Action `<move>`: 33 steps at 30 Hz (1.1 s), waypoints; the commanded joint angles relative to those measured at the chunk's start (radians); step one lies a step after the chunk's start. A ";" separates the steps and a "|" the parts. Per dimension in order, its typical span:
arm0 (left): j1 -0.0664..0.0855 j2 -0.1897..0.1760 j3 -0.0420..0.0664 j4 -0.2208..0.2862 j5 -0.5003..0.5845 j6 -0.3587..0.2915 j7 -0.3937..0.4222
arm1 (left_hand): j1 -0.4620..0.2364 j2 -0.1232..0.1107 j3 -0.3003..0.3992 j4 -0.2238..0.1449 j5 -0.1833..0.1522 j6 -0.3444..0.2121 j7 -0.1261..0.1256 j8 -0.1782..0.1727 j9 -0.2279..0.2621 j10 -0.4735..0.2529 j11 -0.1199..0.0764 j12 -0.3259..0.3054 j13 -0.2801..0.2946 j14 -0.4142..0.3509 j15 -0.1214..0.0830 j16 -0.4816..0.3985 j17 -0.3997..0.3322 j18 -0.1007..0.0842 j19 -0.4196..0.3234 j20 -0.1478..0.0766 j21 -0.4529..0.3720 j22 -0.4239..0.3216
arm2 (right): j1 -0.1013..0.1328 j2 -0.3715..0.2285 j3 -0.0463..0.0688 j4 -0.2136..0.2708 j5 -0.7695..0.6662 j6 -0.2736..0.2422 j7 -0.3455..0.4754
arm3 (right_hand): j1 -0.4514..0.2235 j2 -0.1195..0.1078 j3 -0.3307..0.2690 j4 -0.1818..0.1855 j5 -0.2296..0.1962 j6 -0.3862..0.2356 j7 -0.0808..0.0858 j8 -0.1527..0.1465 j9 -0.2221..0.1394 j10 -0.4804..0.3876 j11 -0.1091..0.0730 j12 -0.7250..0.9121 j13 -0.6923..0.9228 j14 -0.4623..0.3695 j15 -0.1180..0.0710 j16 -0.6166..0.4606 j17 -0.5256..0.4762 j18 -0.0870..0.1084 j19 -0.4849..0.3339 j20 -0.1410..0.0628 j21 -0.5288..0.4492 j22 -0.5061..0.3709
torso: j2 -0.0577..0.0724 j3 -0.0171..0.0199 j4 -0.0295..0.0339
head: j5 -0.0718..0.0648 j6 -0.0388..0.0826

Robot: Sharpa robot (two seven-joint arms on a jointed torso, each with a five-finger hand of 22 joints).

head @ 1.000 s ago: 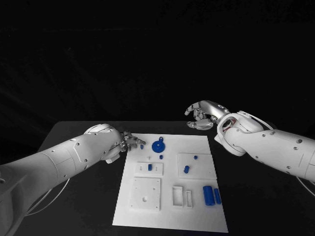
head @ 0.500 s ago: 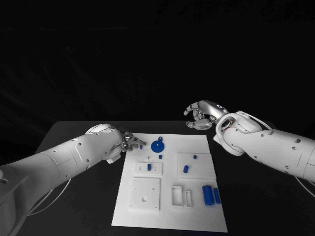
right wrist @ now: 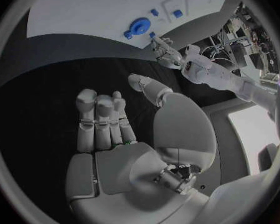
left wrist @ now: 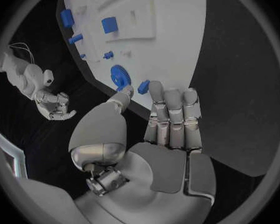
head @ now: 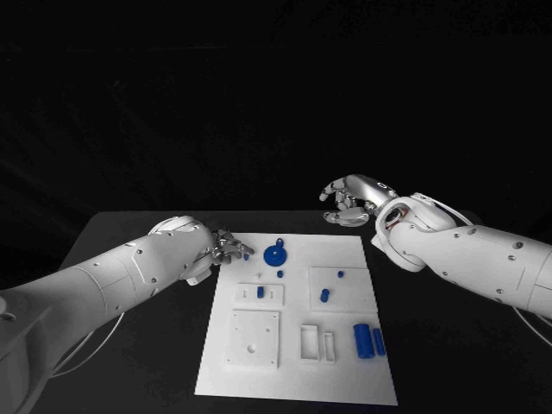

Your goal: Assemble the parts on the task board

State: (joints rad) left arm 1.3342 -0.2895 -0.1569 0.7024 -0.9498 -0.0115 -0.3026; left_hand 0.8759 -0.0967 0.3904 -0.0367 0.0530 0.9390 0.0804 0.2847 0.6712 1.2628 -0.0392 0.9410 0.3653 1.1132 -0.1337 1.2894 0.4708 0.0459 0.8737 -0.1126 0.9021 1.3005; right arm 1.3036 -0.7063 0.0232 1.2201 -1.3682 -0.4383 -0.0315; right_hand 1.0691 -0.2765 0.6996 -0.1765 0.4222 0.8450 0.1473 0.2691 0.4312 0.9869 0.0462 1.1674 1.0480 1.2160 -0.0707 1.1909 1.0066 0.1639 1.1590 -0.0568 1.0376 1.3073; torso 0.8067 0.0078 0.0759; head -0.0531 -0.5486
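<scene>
The white task board (head: 295, 379) lies in the middle of the black table. A blue gear (head: 276, 255) sits near its far edge, also seen as the gear (left wrist: 120, 76). My left hand (head: 227, 247) is at the board's far left corner. Its thumb and a fingertip are apart near a small blue part (left wrist: 143, 86) on the board, the same part (head: 247, 255) beside the gear. My right hand (head: 351, 201) hovers over the table beyond the board's far edge. It holds nothing and its fingers (right wrist: 99, 119) are loosely apart.
More blue parts stand on the board: a peg (head: 260, 292), a peg (head: 326, 296), two small studs (head: 341, 274) and two cylinders (head: 369, 341) at the near right. White raised blocks (head: 254, 339) and a slotted frame (head: 311, 342) sit on its near half.
My right hand has stayed in place. The left hand stays at the board's corner near the small blue part.
</scene>
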 commanded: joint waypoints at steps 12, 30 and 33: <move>-0.005 0.019 -0.001 -0.023 0.018 0.017 0.016 | 0.014 0.042 -0.019 -0.018 0.002 0.015 -0.002 -0.001 -0.006 0.002 0.004 -0.006 0.002 -0.002 -0.004 -0.006 0.003 -0.016 -0.003 -0.114 -0.009 0.004 | 0.001 0.003 0.001 0.000 -0.002 0.001 0.005 | -0.006 0.000 -0.003 0.001 0.007 0.004 0.011 0.003 -0.001 -0.006 -0.001 0.005 -0.002 0.000 0.006 -0.003 -0.001 0.098 0.008 -0.001 -0.004 0.017 | 0.000 0.0005 -0.0011 | -0.003 -0.004; -0.012 0.030 -0.003 -0.043 0.021 0.034 0.020 | 0.081 0.106 -0.018 -0.090 0.020 0.033 -0.005 0.007 -0.013 0.013 0.002 -0.010 0.004 0.003 -0.006 -0.006 0.007 -0.021 0.004 -0.115 -0.015 0.014 | 0.001 0.007 0.001 0.002 -0.002 0.001 0.005 | -0.007 0.000 -0.003 0.002 0.007 0.004 0.011 0.003 -0.001 -0.006 -0.001 0.005 -0.002 0.000 0.006 -0.003 -0.001 0.098 0.008 -0.001 -0.004 0.017 | 0.000 -0.0005 -0.0008 | -0.004 -0.004; -0.012 0.030 -0.003 -0.044 0.021 0.035 0.021 | 0.089 0.119 -0.016 -0.106 0.038 0.035 -0.005 0.008 -0.015 0.017 0.002 -0.010 0.004 0.005 -0.005 -0.006 0.008 -0.023 0.006 -0.115 -0.016 0.016 | 0.001 0.008 0.001 0.001 -0.002 0.001 0.005 | -0.007 0.000 -0.003 0.002 0.007 0.004 0.011 0.004 -0.001 -0.006 -0.001 0.005 -0.002 0.000 0.006 -0.003 -0.001 0.098 0.008 -0.001 -0.004 0.017 | 0.000 -0.0009 -0.0002 | -0.005 -0.005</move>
State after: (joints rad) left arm 1.3284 -0.2617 -0.1573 0.6587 -0.9319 -0.0038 -0.2830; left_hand 0.9622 0.0124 0.3753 -0.1375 0.0882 0.9681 0.0763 0.2877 0.6540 1.2729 -0.0370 0.9363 0.3681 1.1158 -0.1323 1.2894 0.4776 0.0304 0.8738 -0.1126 0.8904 1.3078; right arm 1.3038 -0.6996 0.0235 1.2205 -1.3679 -0.4382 -0.0315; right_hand 1.0691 -0.2765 0.6997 -0.1765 0.4261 0.8436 0.1495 0.2691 0.4313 0.9885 0.0446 1.1672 1.0471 1.2160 -0.0707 1.1909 1.0066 0.1639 1.1589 -0.0567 1.0376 1.3080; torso 0.8065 0.0072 0.0752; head -0.0567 -0.5531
